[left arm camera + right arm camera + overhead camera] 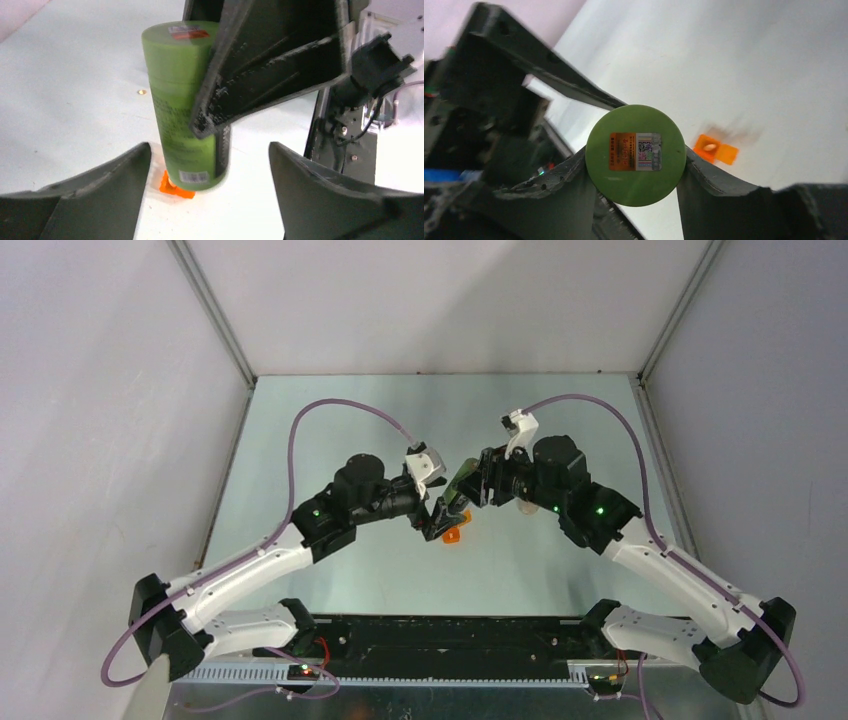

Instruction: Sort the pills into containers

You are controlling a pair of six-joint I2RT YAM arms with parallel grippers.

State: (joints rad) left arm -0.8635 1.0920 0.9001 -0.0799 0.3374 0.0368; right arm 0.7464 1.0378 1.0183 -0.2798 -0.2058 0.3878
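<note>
- The green bottle (182, 100) sits at mid-table (340, 410), between the two arms. It is tilted and appears to be lifted off the surface.
- The right gripper (635, 165) is clenched on the bottle. One finger presses each side of the body, at 9 and 3 o'clock of the round end in the right wrist view.
- The left gripper (209, 150) is released. Its jaws stand wide on either side of the bottle's lower end, with a gap on each side.
- The orange box (715, 149) lies on the table just under the bottle: at 6 o'clock of it in the top view, at 3 o'clock of the round end in the right wrist view. I cannot tell what its recess holds.
- Judgement: the step in hand is a two-arm handling of the bottle, either a regrasp or an opening.
  - The right grip should hold firm and level.
  - The left jaws should stay open and back away clear of the bottle.
  - Backing away askew risks twisting the bottle out of the grip and onto the box.
- Markings:
  - The sticker (635, 151) on the round end is half orange and half white, with a square code. Its print is too small to read.
  - The side carries fine print and a small white code patch near the lower end, neither legible.
  - No brand name can be made out.
</note>
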